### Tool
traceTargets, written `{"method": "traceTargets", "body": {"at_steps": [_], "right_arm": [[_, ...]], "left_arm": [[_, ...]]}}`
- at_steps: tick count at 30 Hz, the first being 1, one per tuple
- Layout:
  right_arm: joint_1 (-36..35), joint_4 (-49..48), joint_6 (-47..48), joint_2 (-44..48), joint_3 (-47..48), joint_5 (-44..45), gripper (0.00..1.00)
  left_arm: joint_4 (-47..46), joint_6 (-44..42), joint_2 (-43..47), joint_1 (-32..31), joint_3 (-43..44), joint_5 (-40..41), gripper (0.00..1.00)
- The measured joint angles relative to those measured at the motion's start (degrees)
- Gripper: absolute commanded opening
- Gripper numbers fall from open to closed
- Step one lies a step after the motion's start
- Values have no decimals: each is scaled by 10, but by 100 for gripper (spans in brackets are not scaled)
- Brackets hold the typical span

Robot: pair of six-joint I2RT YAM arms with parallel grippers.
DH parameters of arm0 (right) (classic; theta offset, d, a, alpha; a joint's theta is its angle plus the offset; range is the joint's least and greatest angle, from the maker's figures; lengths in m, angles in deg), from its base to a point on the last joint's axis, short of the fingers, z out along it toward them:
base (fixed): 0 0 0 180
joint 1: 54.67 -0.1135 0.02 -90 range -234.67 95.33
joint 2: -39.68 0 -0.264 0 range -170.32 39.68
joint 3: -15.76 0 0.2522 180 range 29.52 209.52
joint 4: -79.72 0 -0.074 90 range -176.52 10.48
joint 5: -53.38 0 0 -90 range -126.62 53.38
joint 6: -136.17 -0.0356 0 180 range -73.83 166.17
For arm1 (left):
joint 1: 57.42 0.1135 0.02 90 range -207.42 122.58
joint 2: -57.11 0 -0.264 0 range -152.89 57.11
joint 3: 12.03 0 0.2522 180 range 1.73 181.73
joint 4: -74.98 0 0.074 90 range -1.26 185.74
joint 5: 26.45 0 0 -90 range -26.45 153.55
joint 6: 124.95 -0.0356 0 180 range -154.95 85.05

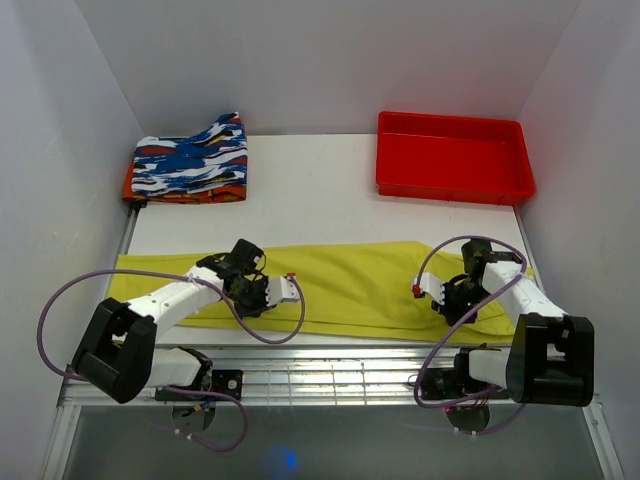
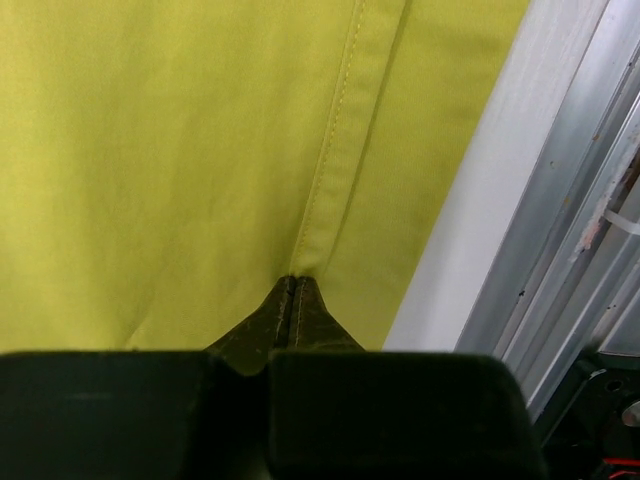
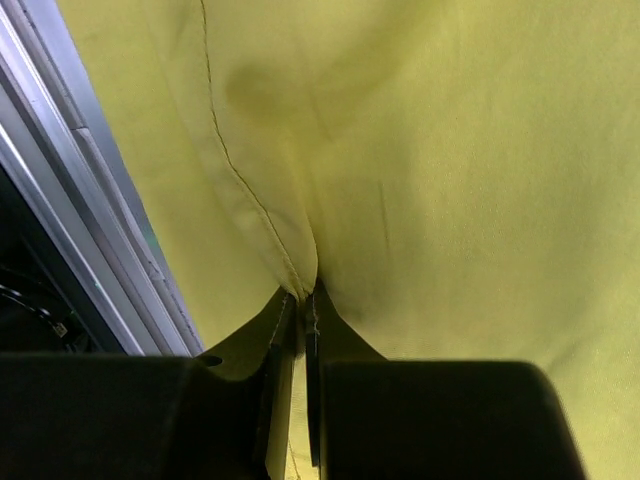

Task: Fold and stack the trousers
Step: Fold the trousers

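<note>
Trousers [image 1: 350, 285] lay mid-frame, seemingly folded lengthwise only. Left fingers [image 2: 262, 325] and right fingers [image 3: 340, 340] each pinched cloth near its lower edge. Cross-folds and stacking remained.

Bright and evenly lit from above in the top view, with only soft, faint shadows beneath the arms [image 1: 170, 295] on the trousers [image 1: 350, 285] and the white table [image 1: 300, 190]. Side walls [image 1: 60, 150] nearly washed out; a small blue glint [image 1: 286, 460] near the bottom edge. Slightly soft overall. In the left wrist view, crisp on the stitched seam [image 2: 340, 130], dark and blurred on the near fingers [image 2: 320, 325]. Likewise in the right wrist view: fingers [image 3: 345, 340] murky, shadowed creases in the cloth above them, dimmer toward the left edge.
</note>
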Motion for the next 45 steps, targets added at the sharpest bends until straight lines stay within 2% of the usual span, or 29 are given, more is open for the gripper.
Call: {"method": "traceTargets", "body": {"at_steps": [4, 10, 18, 23, 32, 36, 40, 42, 44, 45], "right_arm": [[0, -13, -10, -38, 30, 6, 8], [0, -50, -7, -42, 74, 11, 8], [0, -47, 9, 3, 83, 13, 8], [0, -45, 12, 3, 83, 13, 8], [0, 13, 55, 61, 105, 15, 8], [0, 2, 79, 112, 48, 21, 8], [-1, -31, 88, 90, -43, 29, 8], [-3, -43, 85, 72, -44, 30, 10], [-3, -44, 76, 56, -37, 30, 21], [-3, -43, 69, 41, -28, 30, 27]], "left_arm": [[0, 8, -26, 0, 23, 0, 0], [-2, 5, -26, 1, 32, -3, 0], [29, 5, 31, 10, 46, -11, 0], [43, 5, 37, 18, 54, -20, 0], [118, -19, 77, 28, 82, -61, 0], [139, -32, 84, 29, 71, -85, 0], [127, -36, 31, 29, 30, -92, 0], [115, -37, -15, 29, 20, -96, 0], [108, -35, -55, 30, 27, -103, 0], [112, -33, -67, 31, 33, -105, 5]]}}
